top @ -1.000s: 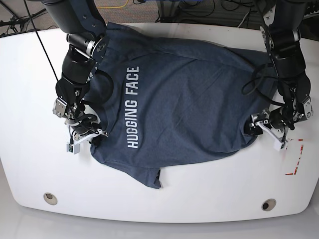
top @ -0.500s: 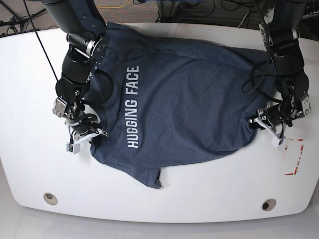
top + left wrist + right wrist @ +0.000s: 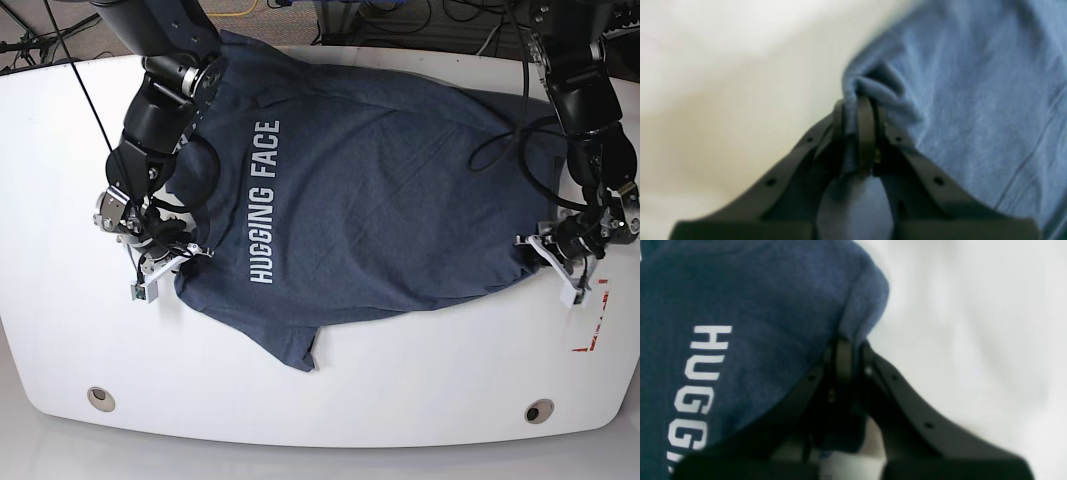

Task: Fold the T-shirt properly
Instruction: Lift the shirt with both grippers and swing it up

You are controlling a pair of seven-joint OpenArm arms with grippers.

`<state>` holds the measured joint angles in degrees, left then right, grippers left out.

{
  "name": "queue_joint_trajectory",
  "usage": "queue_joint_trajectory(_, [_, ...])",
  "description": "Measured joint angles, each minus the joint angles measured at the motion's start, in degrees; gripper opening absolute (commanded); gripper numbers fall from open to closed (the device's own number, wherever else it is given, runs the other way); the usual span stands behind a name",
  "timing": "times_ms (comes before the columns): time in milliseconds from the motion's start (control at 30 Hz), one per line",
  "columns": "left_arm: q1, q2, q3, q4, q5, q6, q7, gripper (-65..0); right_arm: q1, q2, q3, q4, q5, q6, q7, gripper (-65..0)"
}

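Garment: the dark slate-blue heathered cotton T-shirt (image 3: pixel 380 190) with white block lettering lies spread face-up on the white rounded table (image 3: pixel 60 180).
Long axis: it runs between my two arms, chest lettering end toward my right arm, the other end toward my left.
Left gripper (image 3: pixel 858 110): pressed together, pinching a bunched edge fold.
Right gripper (image 3: pixel 848 350): pressed together, pinching the edge beside the lettering.
Judgement: both near-edge ends are gripped; the fold should carry them across the cloth together.

arms (image 3: pixel 165 95): black, jointed | cables: black loops | fingers (image 3: pixel 843 360): black, seemingly screw-holed | tips: dark
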<state>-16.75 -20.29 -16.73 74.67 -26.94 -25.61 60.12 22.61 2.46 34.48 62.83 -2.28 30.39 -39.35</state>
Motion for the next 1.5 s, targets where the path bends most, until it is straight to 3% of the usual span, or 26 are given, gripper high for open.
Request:
queue_joint_trajectory(333, [4.2,0.1,0.3,19.7,-1.0,-0.3,3.2,-65.0,-2.2,-0.5,-0.3,15.4,0.6,0.7,-9.8,-65.0])
queue_joint_trajectory(533, [5.8,-0.2,0.0,29.0,-0.9,-0.2,4.0,-65.0,-2.4,1.4,-0.5,19.0,0.0,4.6,-13.6,-65.0])
queue_joint_trajectory(800, [4.7,0.3,0.0,30.8,-0.9,-0.2,5.3,-65.0,2.0,4.9,-1.8,17.6,-0.6,4.6,-15.1,-65.0])
queue_joint_trajectory(1033, [-2.3,0.3,0.0,33.4,-0.9,-0.1,4.9,-65.0,8.1,7.9,-8.3,16.9,1.1,5.5,-14.7,-65.0])
queue_joint_trajectory(1267, [-11.7,0.4,-0.1,33.3,-0.7,-0.1,4.9,-65.0,15.9,9.3,-8.4,16.6,0.2,5.4,-15.2,-65.0])
queue_joint_trajectory(1500, [-23.0,0.1,-2.2,33.3,-1.1,-0.2,4.9,-65.0,26.4,13.2,-14.3,16.9,1.1,5.6,-20.9,-65.0])
